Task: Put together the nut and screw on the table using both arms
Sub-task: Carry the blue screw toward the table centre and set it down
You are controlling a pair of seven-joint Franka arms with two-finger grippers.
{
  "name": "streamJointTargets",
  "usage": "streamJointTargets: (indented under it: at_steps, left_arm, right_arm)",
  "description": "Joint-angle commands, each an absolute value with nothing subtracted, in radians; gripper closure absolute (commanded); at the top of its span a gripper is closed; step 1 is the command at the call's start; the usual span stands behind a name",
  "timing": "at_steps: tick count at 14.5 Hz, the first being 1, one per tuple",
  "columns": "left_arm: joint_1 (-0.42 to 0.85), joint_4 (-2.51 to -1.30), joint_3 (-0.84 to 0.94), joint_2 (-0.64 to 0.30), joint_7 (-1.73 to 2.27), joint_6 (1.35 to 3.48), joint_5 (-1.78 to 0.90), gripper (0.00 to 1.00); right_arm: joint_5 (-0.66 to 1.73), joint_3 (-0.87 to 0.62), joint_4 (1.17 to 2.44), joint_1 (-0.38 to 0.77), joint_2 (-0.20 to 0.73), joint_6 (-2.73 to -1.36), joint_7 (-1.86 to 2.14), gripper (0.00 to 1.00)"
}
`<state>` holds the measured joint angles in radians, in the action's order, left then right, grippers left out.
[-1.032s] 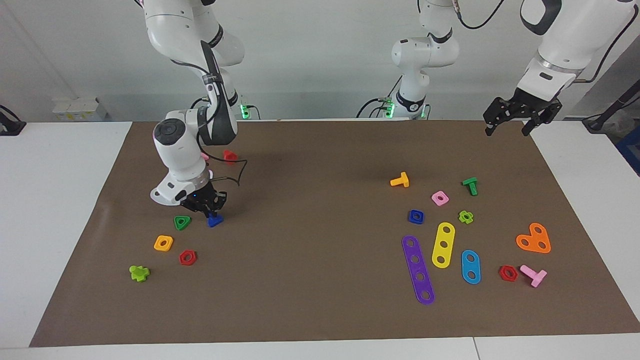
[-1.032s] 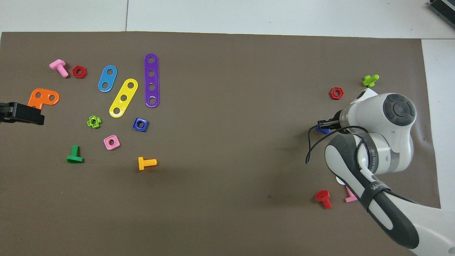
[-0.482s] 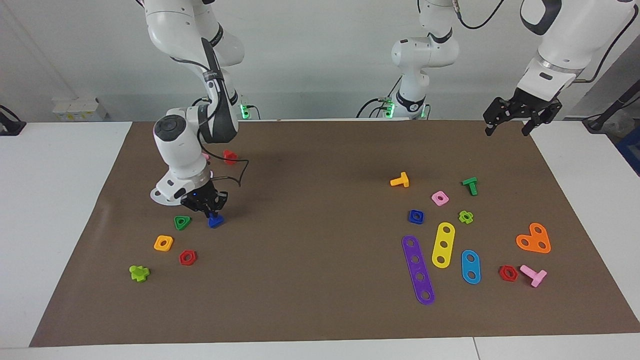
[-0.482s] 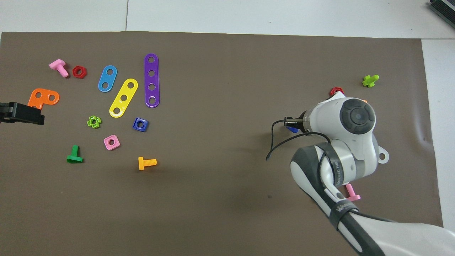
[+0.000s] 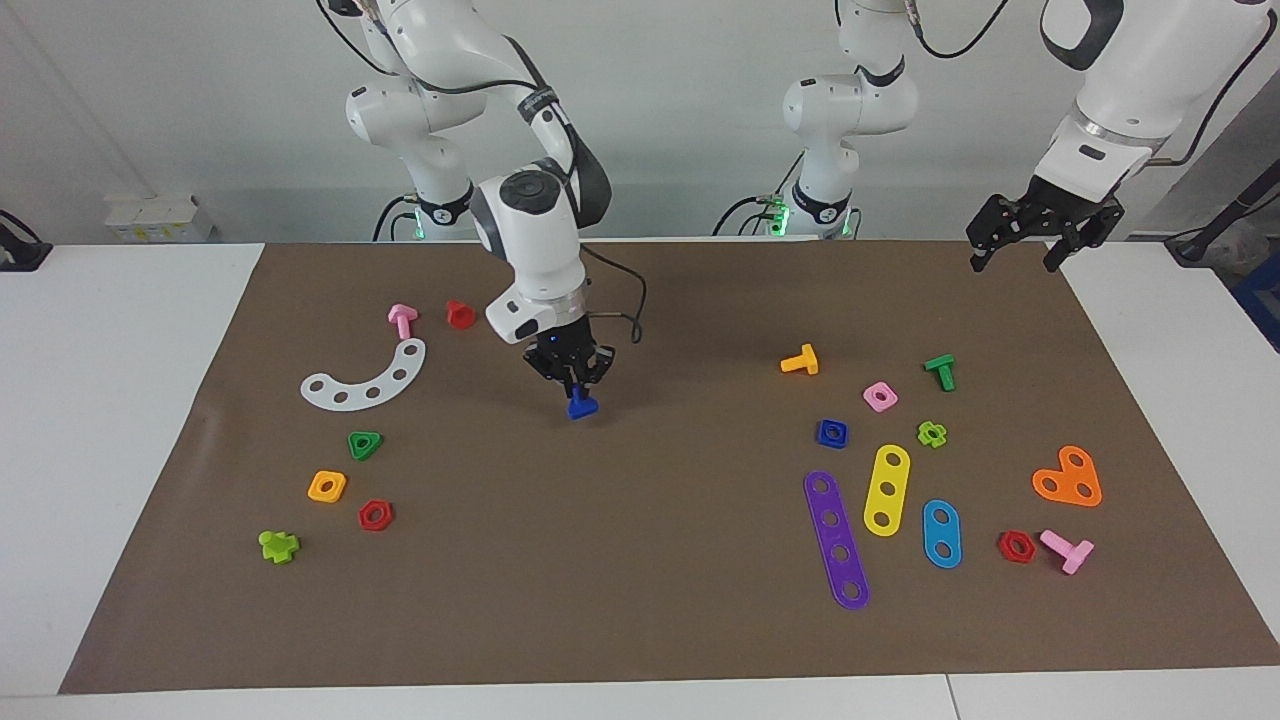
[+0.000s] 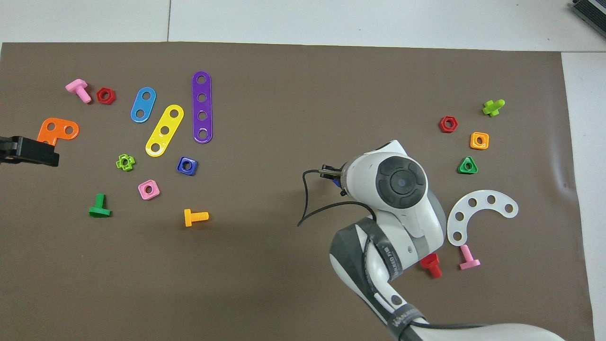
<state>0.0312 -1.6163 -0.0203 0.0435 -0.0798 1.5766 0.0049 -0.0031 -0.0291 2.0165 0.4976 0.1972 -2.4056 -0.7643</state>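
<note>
Small blue plastic triangular-headed screw [image 5: 581, 407] pinched in closed jaws of right gripper [image 5: 574, 378], lifted above middle of brown-matted tabletop [image 5: 640, 600]. Small blue plastic square nut [image 5: 832, 433] flat on mat toward left arm's end, beside yellow three-hole strip [image 5: 887, 489]. Left gripper [image 5: 1018, 254] waiting aloft over mat's corner, jaws spread, holding nothing.

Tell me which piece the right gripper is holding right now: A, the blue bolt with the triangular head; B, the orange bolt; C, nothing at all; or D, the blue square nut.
A: the right gripper is shut on the screw, carried head-down above the mat, while the nut lies on the table untouched.
</note>
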Motion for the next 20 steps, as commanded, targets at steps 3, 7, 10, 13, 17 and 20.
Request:
streamJointTargets:
  at_steps: [3,7,10,13,17,20]
  left_arm:
    - [0.028,-1.634,-0.017,0.063,-0.081,1.571,0.025,0.00]
    - [0.028,-1.634,-0.017,0.063,-0.081,1.571,0.025,0.00]
    - [0.028,-1.634,-0.017,0.063,-0.081,1.571,0.025,0.00]
    - [0.028,-1.634,-0.017,0.063,-0.081,1.571,0.025,0.00]
    - [0.028,-1.634,-0.017,0.063,-0.081,1.571,0.025,0.00]
    - [0.028,-1.634,-0.015,0.063,-0.078,1.568,0.025,0.00]
  right_arm:
    - [-0.003,-0.025,1.956,0.554,0.251,-2.410,-0.830,1.00]
    - [-0.038,-0.023,1.870,0.603,0.345,-2.407,-0.917,1.00]
    - [-0.116,-0.023,1.801,0.633,0.411,-2.378,-1.008,1.00]
    - [-0.132,-0.026,1.815,0.643,0.414,-2.372,-1.023,1.00]
    - [-0.132,-0.026,1.844,0.653,0.410,-2.338,-1.032,0.93]
    - [-0.132,-0.025,1.838,0.635,0.371,-2.307,-1.020,0.00]
